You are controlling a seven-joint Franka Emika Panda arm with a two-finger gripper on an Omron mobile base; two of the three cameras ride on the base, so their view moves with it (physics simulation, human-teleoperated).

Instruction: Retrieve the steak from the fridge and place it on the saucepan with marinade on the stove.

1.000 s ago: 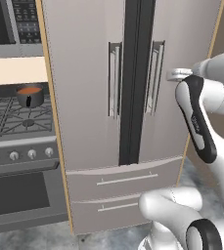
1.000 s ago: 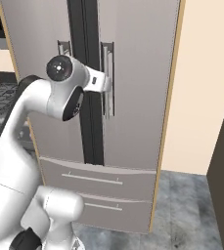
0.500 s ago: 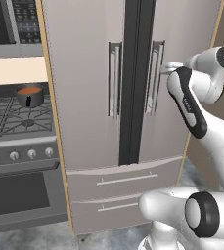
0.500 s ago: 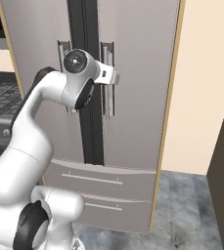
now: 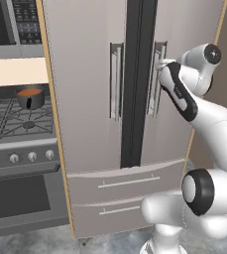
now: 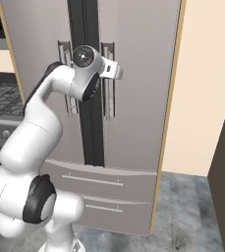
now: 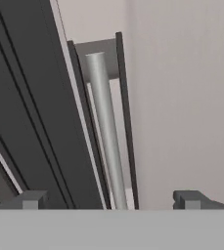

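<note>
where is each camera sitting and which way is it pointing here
Left base view: behind the arm on its left, facing the fridge and stove; the arm rises at lower right, open gripper at the right door handle.
Right base view: behind on the right, facing the same fridge doors; the arm rises at lower left.
Hand view: on the hand, looking along the fingertips at the handle close up.
All three share that handle; both base views share the drawers.

The fridge [image 5: 100, 99] doors stand shut; the right bar handle [image 7: 106, 141] lies between the spread pincer [image 7: 111, 200] tips.
</note>
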